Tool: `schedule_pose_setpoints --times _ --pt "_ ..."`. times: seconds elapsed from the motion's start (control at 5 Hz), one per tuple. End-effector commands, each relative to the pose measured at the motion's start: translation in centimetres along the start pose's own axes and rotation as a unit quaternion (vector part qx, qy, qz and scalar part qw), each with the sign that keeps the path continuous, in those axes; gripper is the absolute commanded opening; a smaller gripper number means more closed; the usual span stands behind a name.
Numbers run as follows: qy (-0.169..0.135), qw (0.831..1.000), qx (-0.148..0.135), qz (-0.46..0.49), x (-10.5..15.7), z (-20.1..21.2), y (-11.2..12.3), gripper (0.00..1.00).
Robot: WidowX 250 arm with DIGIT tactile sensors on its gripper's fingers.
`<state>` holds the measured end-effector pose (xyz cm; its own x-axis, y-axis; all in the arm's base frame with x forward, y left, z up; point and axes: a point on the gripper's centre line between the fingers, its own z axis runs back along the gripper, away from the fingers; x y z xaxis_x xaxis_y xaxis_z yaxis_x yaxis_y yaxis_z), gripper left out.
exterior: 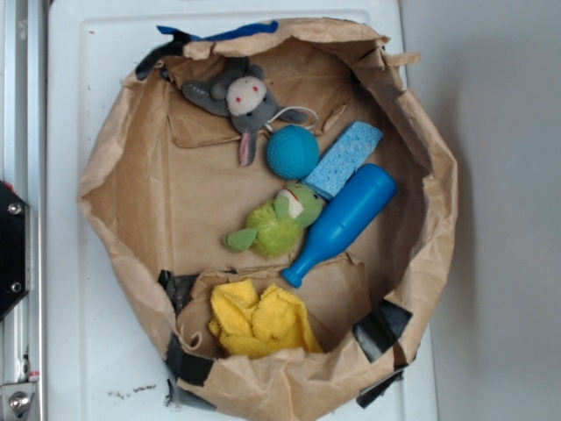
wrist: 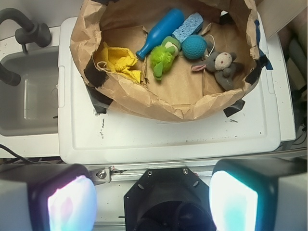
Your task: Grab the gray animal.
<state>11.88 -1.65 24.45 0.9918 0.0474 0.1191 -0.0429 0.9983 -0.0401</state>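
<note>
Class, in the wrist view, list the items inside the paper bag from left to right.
Yellow cloth → blue bottle → green plush toy → teal ball → gray animal.

Paper-bag nest point(exterior: 114, 158) on white surface point(exterior: 88, 351) held: green plush point(exterior: 276, 224), blue ball point(exterior: 293, 152), blue sponge point(exterior: 344, 159). Also blue bottle point(exterior: 342, 223) and yellow cloth point(exterior: 259, 320).

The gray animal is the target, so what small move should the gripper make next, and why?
Probably advance the gripper forward over the paper bag's rim toward the gray animal. The wrist view shows open fingers well short of the bag, nothing between them. The toy lies at the bag's wall, beside the teal ball, so approach from above.
</note>
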Motion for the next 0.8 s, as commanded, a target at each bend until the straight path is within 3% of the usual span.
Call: schedule_pose_setpoints --times 0.0,0.2,0.4,0.6 --pt "0.0 1.0 0.0 0.0 0.0 0.0 0.0 1.0" --pt "-0.013 1.0 -0.005 0.003 3.7 -0.5 1.3 1.0" --pt "-0.032 0.999 -0.025 -0.034 5.5 -0.7 2.7 1.0" --pt "-0.03 0.996 -0.025 -0.081 6.7 -1.4 4.6 1.0"
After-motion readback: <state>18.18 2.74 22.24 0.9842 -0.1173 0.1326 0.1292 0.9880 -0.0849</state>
